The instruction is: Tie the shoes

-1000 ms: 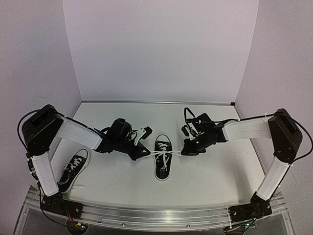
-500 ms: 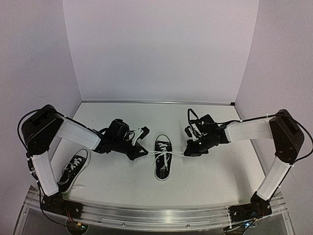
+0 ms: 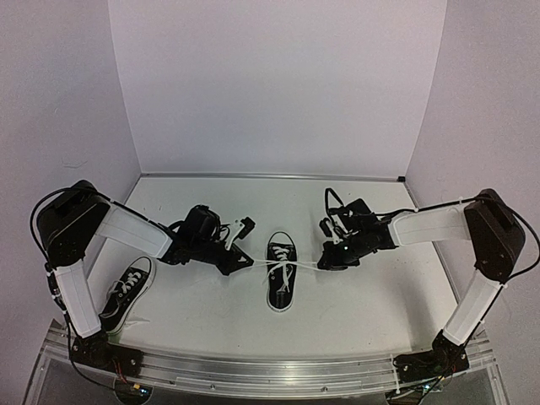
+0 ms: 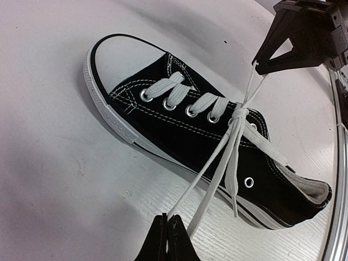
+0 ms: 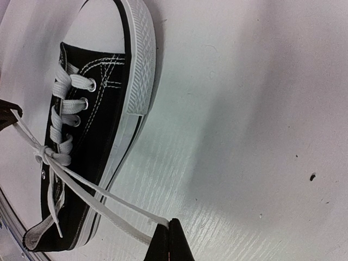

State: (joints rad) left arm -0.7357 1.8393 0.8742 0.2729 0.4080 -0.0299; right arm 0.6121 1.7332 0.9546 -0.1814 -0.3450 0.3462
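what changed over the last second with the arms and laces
The left gripper drew slightly leftward and the right gripper rightward, pulling the laces tauter across the middle shoe. Both stay shut on the laces; neither that shoe nor the second shoe near the left base moved.

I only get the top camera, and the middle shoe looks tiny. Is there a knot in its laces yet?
Observer: Yes. The left wrist view shows a tight knot on the middle shoe, over its tongue.
Kid: What are the claws pinching?
Observer: Each is shut on a doubled lace, two strands running together into the left gripper and the right gripper.
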